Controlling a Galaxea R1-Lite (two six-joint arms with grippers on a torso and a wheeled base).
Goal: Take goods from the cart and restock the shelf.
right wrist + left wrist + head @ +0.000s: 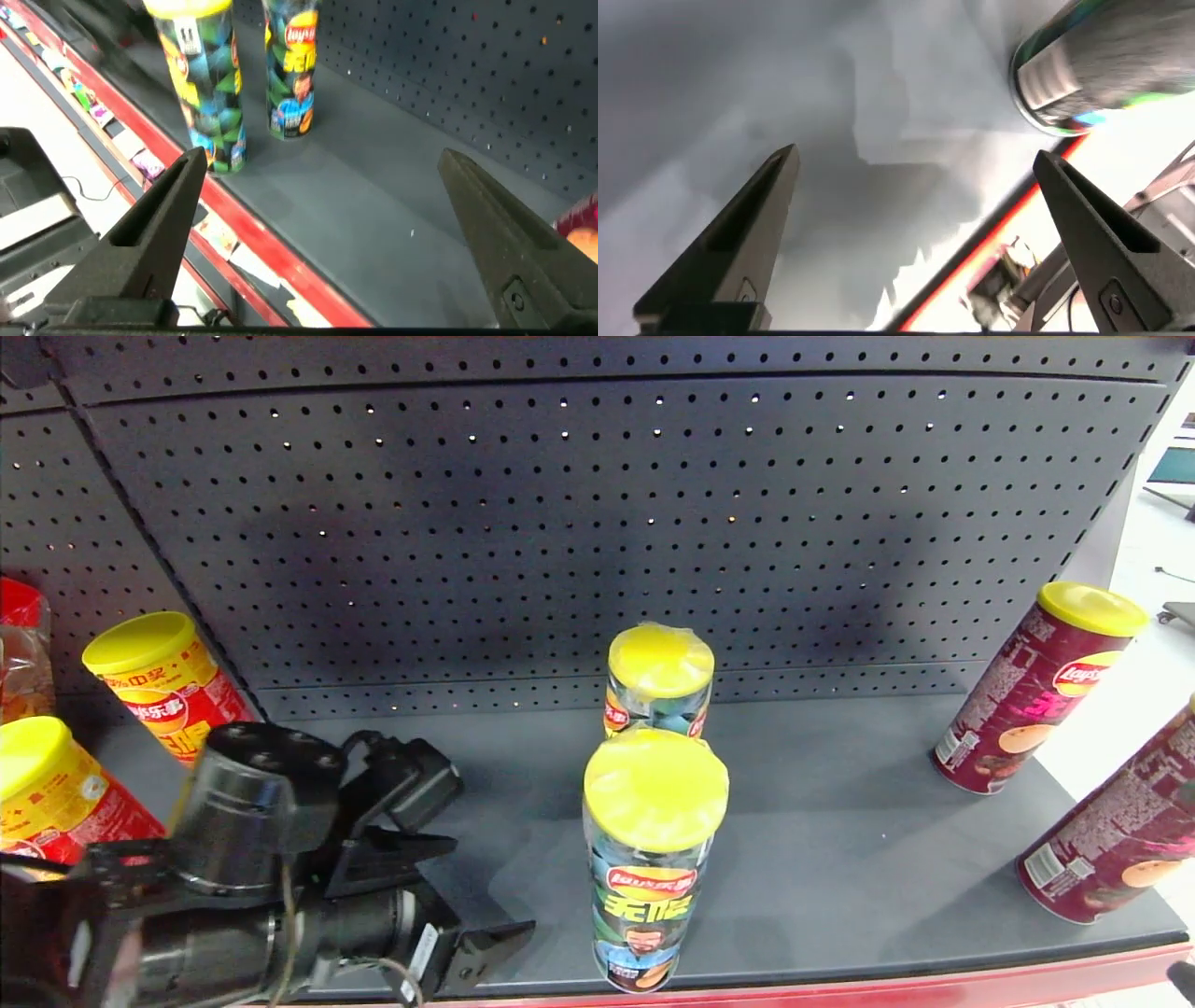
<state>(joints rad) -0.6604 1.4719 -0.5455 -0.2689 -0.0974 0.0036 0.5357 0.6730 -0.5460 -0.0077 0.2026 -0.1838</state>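
The shelf (840,840) is the biggest thing here. It's a flat dark grey deck, painted metal by the look of it, smooth and matte, with a perforated pegboard back (597,523) and a red strip (934,985) along the front lip. My worry is that a deck that smooth gives a tall can no grip, so any nudge could slide or topple one, and the front ones would go over the lip.

The left gripper (490,887) sits low over the shelf's left part, near the front blue-green can (653,859), with its jaws spread wide and nothing between them. They're hard black wedges, so I'd guess a sideways swing of that arm is what would knock the can. The right gripper (322,157) is near the shelf's front edge, jaws also wide apart and empty.

As for the goods, the rear blue-green can (659,681) stands right behind the front one, mid-shelf. There are two maroon cans (1036,686) at the right end and two red-and-yellow cans (163,681) at the left. All are tall slim cylinders in glossy printed wrap, so I reckon they're slippery and tippy. The yellow lids (656,789) look like snap-on plastic.
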